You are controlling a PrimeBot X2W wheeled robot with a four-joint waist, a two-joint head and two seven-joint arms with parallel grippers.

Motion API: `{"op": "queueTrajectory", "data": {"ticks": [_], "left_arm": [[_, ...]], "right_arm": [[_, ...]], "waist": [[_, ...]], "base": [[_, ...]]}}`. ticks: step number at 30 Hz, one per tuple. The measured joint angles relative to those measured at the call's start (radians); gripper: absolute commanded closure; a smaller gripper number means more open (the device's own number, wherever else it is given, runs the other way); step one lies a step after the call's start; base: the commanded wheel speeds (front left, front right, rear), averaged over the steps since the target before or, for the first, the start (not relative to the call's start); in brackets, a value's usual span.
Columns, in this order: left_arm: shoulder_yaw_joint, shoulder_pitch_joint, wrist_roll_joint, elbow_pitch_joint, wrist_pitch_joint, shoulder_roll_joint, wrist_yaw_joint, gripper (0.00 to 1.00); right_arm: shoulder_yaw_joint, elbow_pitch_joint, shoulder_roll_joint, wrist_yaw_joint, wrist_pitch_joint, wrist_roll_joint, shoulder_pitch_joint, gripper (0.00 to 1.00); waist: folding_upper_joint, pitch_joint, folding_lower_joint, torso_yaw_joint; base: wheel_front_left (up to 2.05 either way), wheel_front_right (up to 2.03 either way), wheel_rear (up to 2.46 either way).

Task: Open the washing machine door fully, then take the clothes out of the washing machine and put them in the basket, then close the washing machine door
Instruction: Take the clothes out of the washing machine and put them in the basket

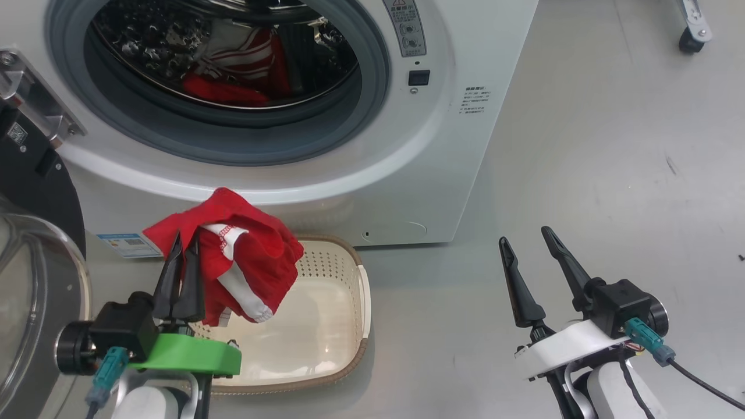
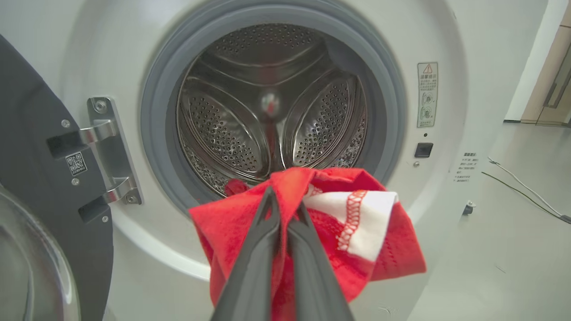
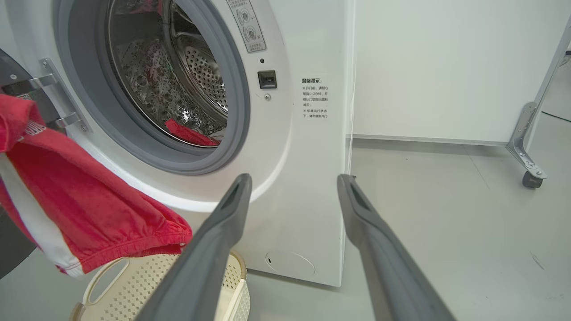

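The white washing machine (image 1: 407, 192) stands with its door (image 1: 35, 273) swung open at the far left. My left gripper (image 1: 185, 241) is shut on a red garment with white trim (image 1: 244, 262), which hangs over the left part of the cream basket (image 1: 349, 302). From the left wrist, the gripper (image 2: 285, 203) pinches that red garment (image 2: 374, 236) in front of the drum. More red clothes (image 1: 238, 70) lie inside the drum (image 3: 187, 131). My right gripper (image 1: 527, 235) stands open over the floor to the right, its fingers (image 3: 214, 236) spread before the washer's right corner.
The basket (image 3: 134, 290) sits on the grey floor right below the washer's front. A metal frame leg on a castor (image 3: 528, 176) stands at the back right, and a thin cable (image 2: 526, 187) runs along the floor on the right.
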Motion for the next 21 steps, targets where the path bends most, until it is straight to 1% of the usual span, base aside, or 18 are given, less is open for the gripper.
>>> {"op": "queueTrajectory", "data": {"ticks": [2, 9, 11, 17, 21], "left_arm": [[-0.002, 0.008, -0.001, 0.018, 0.006, 0.000, -0.002, 1.00], [-0.014, 0.006, -0.014, 0.088, 0.040, 0.000, -0.015, 1.00], [-0.017, 0.000, -0.023, 0.107, 0.042, 0.000, -0.024, 1.00], [-0.013, -0.075, -0.050, 0.179, 0.072, 0.001, -0.050, 1.00], [-0.006, -0.110, -0.065, 0.226, 0.093, 0.003, -0.059, 1.00]], "right_arm": [[0.004, -0.006, 0.000, 0.007, 0.000, -0.004, -0.004, 0.00], [0.011, -0.035, 0.000, 0.007, 0.000, -0.004, -0.041, 0.00], [0.014, -0.041, -0.001, 0.007, 0.000, -0.004, -0.049, 0.00], [0.031, -0.062, -0.001, 0.006, 0.000, -0.004, -0.088, 0.00], [0.044, -0.071, -0.002, 0.006, 0.000, -0.001, -0.108, 0.00]], "waist": [[0.0000, 0.016, 0.0000, -0.003], [0.0000, 0.090, 0.0000, -0.019], [0.0000, 0.112, 0.0000, -0.024], [0.0000, 0.182, 0.0001, -0.040], [0.0000, 0.219, 0.0000, -0.052]], "base": [[0.00, 0.00, 0.00], [0.00, 0.00, 0.00], [0.00, 0.00, 0.00], [0.00, 0.00, 0.00], [0.00, 0.00, 0.00]]}}
